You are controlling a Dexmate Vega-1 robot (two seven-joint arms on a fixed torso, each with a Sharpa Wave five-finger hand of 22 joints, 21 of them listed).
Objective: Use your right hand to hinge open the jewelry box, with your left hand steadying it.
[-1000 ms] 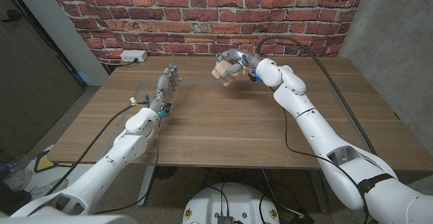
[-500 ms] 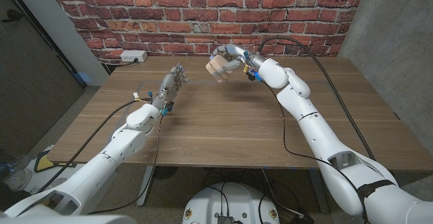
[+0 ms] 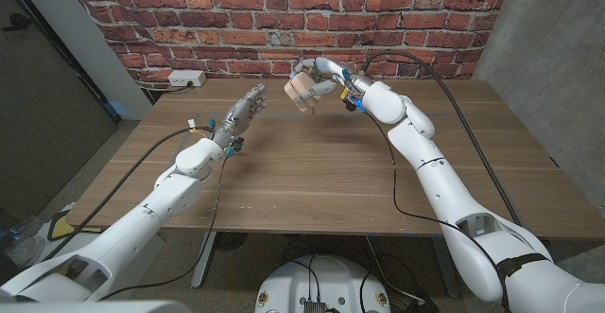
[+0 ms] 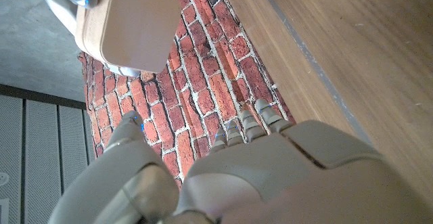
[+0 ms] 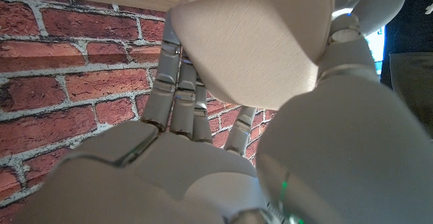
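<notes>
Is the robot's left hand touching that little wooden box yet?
Apart. In the head view the left hand is open in the air, with bare table showing between it and the box held in the right hand.

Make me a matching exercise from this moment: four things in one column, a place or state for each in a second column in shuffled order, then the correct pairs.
Things
1. jewelry box
2. left hand
3. power strip
4. right hand

Places or states
A. raised above the table, fingers apart, holding nothing
B. white, at the foot of the brick wall on the table's far left corner
C. pale wood, held up off the table
D. wrapped around the box near the table's far edge

Pairs: 1-C, 2-A, 3-B, 4-D
</notes>
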